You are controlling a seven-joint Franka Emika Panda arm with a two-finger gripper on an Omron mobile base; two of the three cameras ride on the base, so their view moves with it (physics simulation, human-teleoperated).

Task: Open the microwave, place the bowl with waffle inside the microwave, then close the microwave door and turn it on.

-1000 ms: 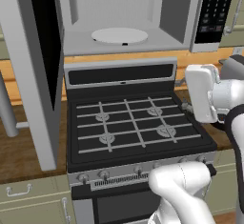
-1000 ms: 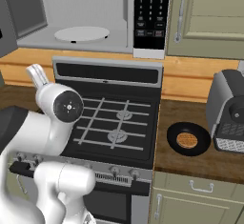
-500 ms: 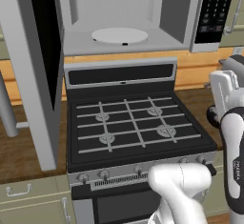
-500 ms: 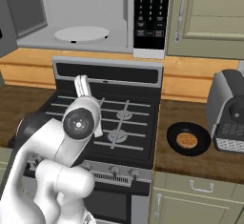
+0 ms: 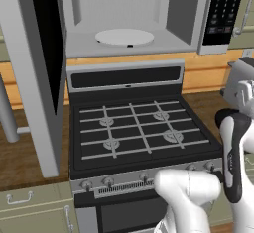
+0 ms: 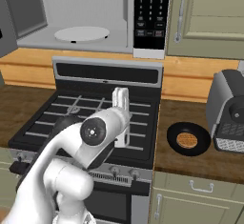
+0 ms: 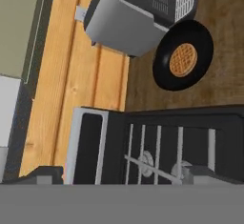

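Left base: microwave door (image 5: 37,73) swung wide, microwave (image 5: 129,16) cavity unobstructed | right base: bowl (image 6: 188,138) with waffle (image 6: 187,139) on bench (image 6: 205,158) just beside coffee machine, cut off right | hand: we see pincer (image 7: 121,174) spread over stove (image 7: 190,142), tips barely visible.

a black gas stove (image 5: 141,133) sits mid-frame in a dark wood surface (image 6: 205,158), a light wood backsplash (image 6: 200,77) behind it. pale green cabinets (image 6: 209,15) fill the upper right; a grey coffee machine stands at right.
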